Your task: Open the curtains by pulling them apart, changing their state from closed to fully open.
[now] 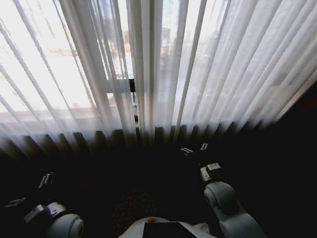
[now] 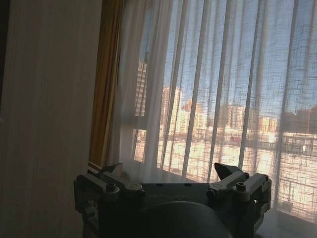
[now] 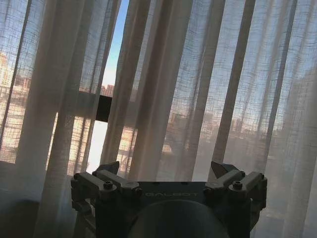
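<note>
The curtains (image 1: 163, 74) are made of thin, sheer cloth, loosely woven so that an open, gauzy weave is seen in the right wrist view (image 3: 208, 84); the surface is matt and soft, gathered in long pleats. A window frame bar (image 3: 103, 108) is finished in flat black. The left gripper (image 2: 171, 179) and the right gripper (image 3: 168, 177) are built of dark, matt metal or plastic, fitted with small bright screws.

both end effectors (image 1: 194, 148) (image 1: 29, 191) low, open, empty
</note>
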Tool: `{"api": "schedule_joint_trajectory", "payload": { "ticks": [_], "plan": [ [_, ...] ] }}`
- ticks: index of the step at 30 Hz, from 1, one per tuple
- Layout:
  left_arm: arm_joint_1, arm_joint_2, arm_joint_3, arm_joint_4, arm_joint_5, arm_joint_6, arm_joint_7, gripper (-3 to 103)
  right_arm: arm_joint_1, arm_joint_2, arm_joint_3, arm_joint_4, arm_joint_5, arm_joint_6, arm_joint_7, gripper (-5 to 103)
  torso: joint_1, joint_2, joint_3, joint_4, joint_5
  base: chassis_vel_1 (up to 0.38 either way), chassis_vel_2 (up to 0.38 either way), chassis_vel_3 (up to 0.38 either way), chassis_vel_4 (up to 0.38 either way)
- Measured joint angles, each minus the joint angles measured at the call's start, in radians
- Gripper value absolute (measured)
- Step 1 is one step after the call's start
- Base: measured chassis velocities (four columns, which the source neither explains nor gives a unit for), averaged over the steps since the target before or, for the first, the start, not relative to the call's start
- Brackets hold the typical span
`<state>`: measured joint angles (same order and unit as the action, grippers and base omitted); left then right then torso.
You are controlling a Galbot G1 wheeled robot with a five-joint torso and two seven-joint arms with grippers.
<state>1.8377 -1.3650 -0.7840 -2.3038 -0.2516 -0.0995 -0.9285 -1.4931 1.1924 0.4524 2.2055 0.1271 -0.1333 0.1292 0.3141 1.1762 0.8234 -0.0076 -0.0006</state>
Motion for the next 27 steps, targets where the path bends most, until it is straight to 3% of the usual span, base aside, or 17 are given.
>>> {"api": "schedule_joint_trajectory", "payload": {
  "ticks": [7,16,27],
  "plan": [
    [-0.001,0.000,0.004,-0.001,0.001,0.010,-0.032,100,-0.007,0.003,0.003,0.001,0.000,0.003,-0.002,100,0.000,0.000,0.000,-0.0002,0.0023,0.005,0.010,0.005,-0.010],
    [-0.001,0.001,0.002,-0.006,0.002,0.012,-0.051,100,-0.009,0.006,0.000,0.007,-0.011,0.002,-0.003,100,0.000,0.000,0.000,0.0000,0.0000,-0.034,-0.033,0.030,0.028],
    [-0.001,0.003,0.001,-0.015,-0.001,0.031,-0.058,100,-0.009,0.008,-0.007,0.009,-0.016,-0.001,-0.004,100,0.000,0.000,0.000,-0.0001,0.0010,0.000,0.000,0.000,0.000]
  ]
}}
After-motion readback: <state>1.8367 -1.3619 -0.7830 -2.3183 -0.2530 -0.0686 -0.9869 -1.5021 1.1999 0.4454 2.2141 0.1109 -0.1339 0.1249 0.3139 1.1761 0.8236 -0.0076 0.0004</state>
